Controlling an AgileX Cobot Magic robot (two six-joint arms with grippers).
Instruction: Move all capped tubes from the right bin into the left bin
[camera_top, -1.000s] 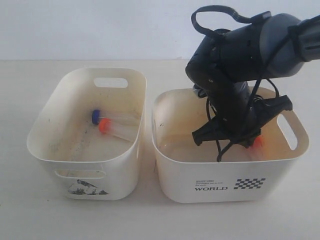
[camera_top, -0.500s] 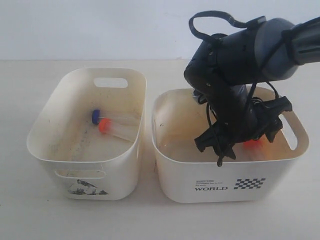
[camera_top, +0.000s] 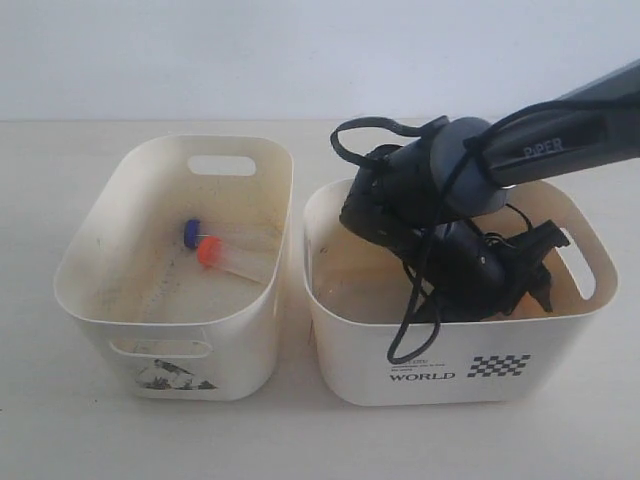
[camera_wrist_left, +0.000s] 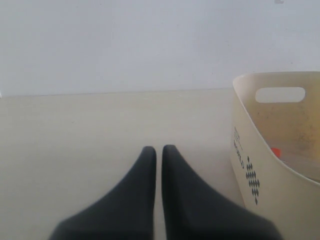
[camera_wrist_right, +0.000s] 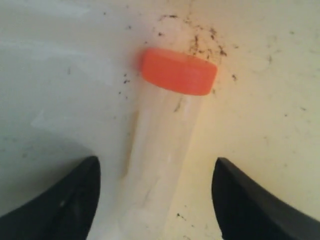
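Observation:
A clear capped tube (camera_wrist_right: 162, 150) with an orange-red cap (camera_wrist_right: 178, 71) lies on the speckled floor of the right bin (camera_top: 350, 350), the one printed "WORLD". My right gripper (camera_wrist_right: 156, 160) is open, one finger on each side of the tube's body, not touching it. In the exterior view the right arm (camera_top: 440, 200) reaches deep into that bin and hides this tube. The left bin (camera_top: 240, 340) holds two tubes, one blue-capped (camera_top: 191, 231) and one orange-red-capped (camera_top: 209, 251). My left gripper (camera_wrist_left: 159, 148) is shut and empty over the bare table, out of the exterior view.
The two bins stand side by side, almost touching. In the left wrist view the "WORLD" bin (camera_wrist_left: 260, 165) is beside the gripper, with a bit of orange-red (camera_wrist_left: 275, 152) inside. A black cable (camera_top: 405, 335) hangs over the right bin's front wall.
The right arm has dropped lower into the right bin and tilted over. The orange-red cap that showed beside it is now hidden behind the arm in the exterior view.

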